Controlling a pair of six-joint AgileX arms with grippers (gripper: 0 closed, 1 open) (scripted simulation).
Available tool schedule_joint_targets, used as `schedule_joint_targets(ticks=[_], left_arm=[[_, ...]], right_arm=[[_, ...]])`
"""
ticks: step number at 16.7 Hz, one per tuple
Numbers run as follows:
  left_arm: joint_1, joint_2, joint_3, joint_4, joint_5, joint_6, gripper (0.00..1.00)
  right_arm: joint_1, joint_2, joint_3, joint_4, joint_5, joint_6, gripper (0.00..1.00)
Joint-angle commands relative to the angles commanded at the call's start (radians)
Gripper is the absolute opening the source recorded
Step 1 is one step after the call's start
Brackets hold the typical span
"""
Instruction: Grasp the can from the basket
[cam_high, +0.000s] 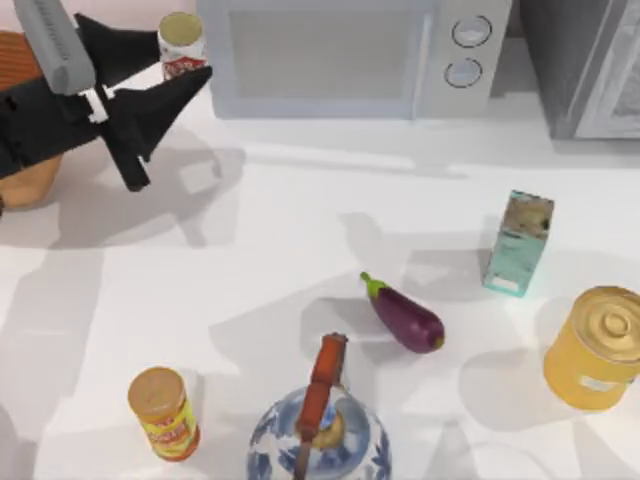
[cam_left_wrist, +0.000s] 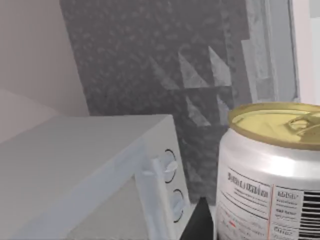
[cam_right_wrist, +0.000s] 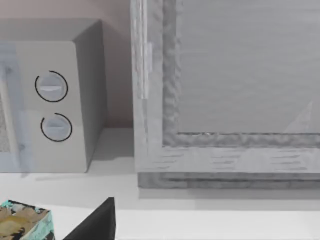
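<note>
The wicker basket lies behind and below my left gripper, near the top view's left edge, and the microwave stands just ahead of it. The gripper's two black fingers are clamped on the small red-and-white can, lifted clear of the basket. The can looks light, rigid and smooth-walled, so I judge the mid-height sidewall the safest hold.

The can carries small printed lines and a barcode on its white side, seen in the left wrist view, but none of it can be read. No other text is legible.
</note>
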Motion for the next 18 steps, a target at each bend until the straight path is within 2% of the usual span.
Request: schedule_joint_targets(ticks=[18], left_arm=[[-0.049, 0.644, 0.162, 0.22, 0.415, 0.047, 0.0]], right_arm=[[0.0, 0.0, 0.0, 0.0, 0.0, 0.0, 1.0]])
